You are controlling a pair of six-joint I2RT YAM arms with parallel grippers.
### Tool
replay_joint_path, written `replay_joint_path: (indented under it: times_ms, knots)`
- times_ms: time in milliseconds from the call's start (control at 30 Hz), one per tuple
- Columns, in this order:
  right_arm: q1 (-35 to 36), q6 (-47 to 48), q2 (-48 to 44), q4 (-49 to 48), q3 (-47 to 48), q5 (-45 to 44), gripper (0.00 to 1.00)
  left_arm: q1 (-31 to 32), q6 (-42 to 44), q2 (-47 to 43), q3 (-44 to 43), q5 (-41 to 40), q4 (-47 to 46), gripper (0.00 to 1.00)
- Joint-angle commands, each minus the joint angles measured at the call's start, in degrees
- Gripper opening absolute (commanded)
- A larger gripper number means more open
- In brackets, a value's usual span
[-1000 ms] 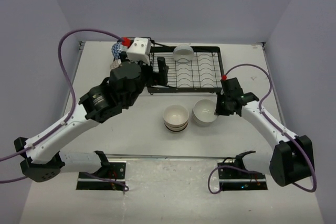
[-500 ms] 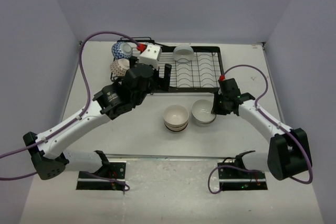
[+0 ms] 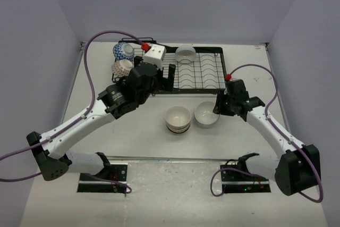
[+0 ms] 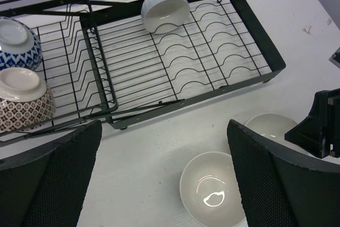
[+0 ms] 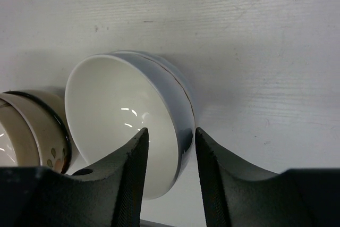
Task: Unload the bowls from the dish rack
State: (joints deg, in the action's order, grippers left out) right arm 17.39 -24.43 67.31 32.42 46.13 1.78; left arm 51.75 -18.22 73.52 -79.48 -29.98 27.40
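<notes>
The black wire dish rack (image 3: 199,70) (image 4: 180,62) holds one white bowl (image 3: 185,53) (image 4: 164,9) on its side at the back. A blue-and-white bowl (image 3: 123,51) (image 4: 16,41) and a reddish-brown patterned bowl (image 3: 122,67) (image 4: 24,99) rest in its left section. On the table stand a stack of cream bowls and a stack of two white bowls (image 3: 206,114) (image 4: 271,128) (image 5: 117,104). My left gripper (image 3: 170,75) (image 4: 164,184) hangs open and empty over the rack's front edge. My right gripper (image 3: 219,107) (image 5: 170,131) is open, its fingers straddling the upper white bowl's right rim.
The rack's smaller angled section (image 4: 58,51) juts out to the left. The left arm's cable (image 3: 93,43) loops over the table's back left corner. The right gripper's body (image 4: 319,126) shows at the right edge of the left wrist view.
My left gripper has swung right along the rack's front, uncovering the two patterned bowls. My right gripper has opened a little at the upper white bowl's rim.
</notes>
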Motion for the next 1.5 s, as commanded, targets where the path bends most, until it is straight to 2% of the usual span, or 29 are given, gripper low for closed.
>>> replay_joint_path:
  times_ms: [0, 67, 200, 467, 567, 733, 867, 933, 1033, 1133, 1167, 1267, 1300, 1400, 1467]
  knots:
    - [0.01, 0.17, -1.92, 2.38, 2.65, -2.13, 0.42, -0.33, 1.08, 0.05, 0.73, 1.23, -2.88, 1.00]
    - [0.01, 0.17, -2.44, 3.60, 2.74, -4.24, 0.39, -0.42, 1.08, 0.14, 1.17, 1.67, -3.23, 1.00]
    - [0.02, -0.01, -2.71, 3.96, 2.39, -4.59, 0.21, -0.42, 1.17, 0.22, 1.44, 2.29, -3.49, 1.00]
    - [0.54, -0.62, 0.28, 0.62, -0.25, -2.14, 0.10, -0.51, 1.08, 1.63, 1.70, 2.47, -3.93, 1.00]
    - [0.63, -0.80, 1.42, -0.43, -0.86, -2.05, 0.00, -0.86, 1.08, 2.59, 1.96, 3.17, -4.63, 1.00]
    - [0.63, -0.97, 0.55, -0.08, -0.78, -2.05, 0.00, -1.12, 0.73, 4.26, 2.23, 4.49, -5.60, 1.00]
    - [0.54, -0.98, -1.91, 1.84, 0.27, -3.53, 0.07, -1.56, 0.55, 4.88, 2.05, 4.40, -6.04, 1.00]
    - [0.63, -0.98, -2.53, 2.55, 0.89, -4.15, 0.24, -1.82, 0.29, 5.06, 2.14, 4.14, -7.00, 1.00]
    - [0.63, -1.15, -4.81, 3.87, 1.59, -4.24, 0.26, -3.40, 0.11, 7.07, 1.09, 4.83, -8.85, 1.00]
    - [0.63, -1.15, -8.85, 6.06, 3.34, -5.12, 0.36, -5.51, 1.60, 12.59, -4.35, 4.93, -7.71, 1.00]
    - [0.54, -1.15, -10.08, 7.64, 3.88, -5.56, 0.43, -5.86, 2.74, 14.27, -6.19, 4.06, -7.45, 1.00]
    - [0.63, -1.06, -15.18, 10.80, 6.42, -6.97, 0.49, -5.95, 11.15, 21.65, -13.75, 0.80, -7.79, 1.00]
    - [0.63, -1.06, -16.49, 11.34, 6.95, -7.31, 0.54, -5.96, 17.36, 23.58, -15.34, -0.68, -9.63, 1.00]
    - [0.63, -0.62, -22.38, 12.22, 8.01, -7.32, 0.56, -6.04, 31.80, 31.06, -19.21, -5.52, -16.72, 1.00]
    - [0.63, -0.10, -26.25, 13.10, 9.06, -7.67, 0.58, -6.13, 40.84, 36.59, -21.93, -2.55, -20.78, 1.00]
